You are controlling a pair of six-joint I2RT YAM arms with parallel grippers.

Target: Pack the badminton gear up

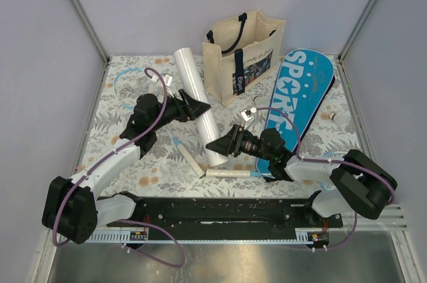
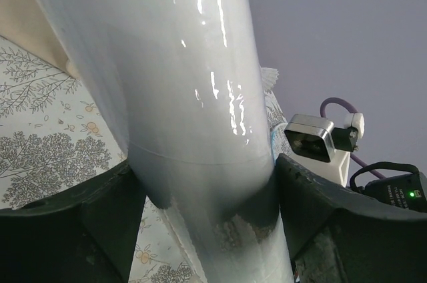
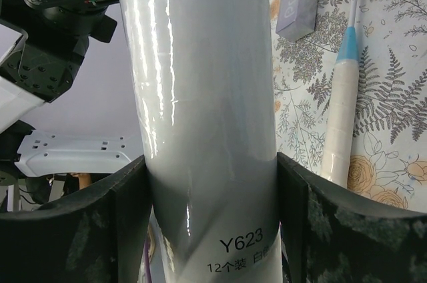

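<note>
The long white tube [image 1: 193, 83] hangs slantwise above the floral table, and both grippers hold it. My left gripper [image 1: 198, 106] is shut on its middle, with both fingers pressed to the tube [image 2: 173, 63] in the left wrist view. My right gripper [image 1: 220, 144] is shut on its near end, lettered "Y623" [image 3: 200, 63]. The blue case [image 1: 303, 93] lettered "SPORT" lies flat at the right. Two white racket handles [image 1: 192, 161] [image 1: 230, 172] rest near the tube's near end, and one handle [image 3: 340, 116] shows beside the right fingers. A light-blue racket head [image 1: 123, 86] shows at the far left.
A cream tote bag [image 1: 243, 49] with navy straps stands upright at the back, between tube and case. A small white object [image 1: 335, 115] lies right of the case. A black rail [image 1: 220, 211] runs along the near edge. Grey walls enclose the table.
</note>
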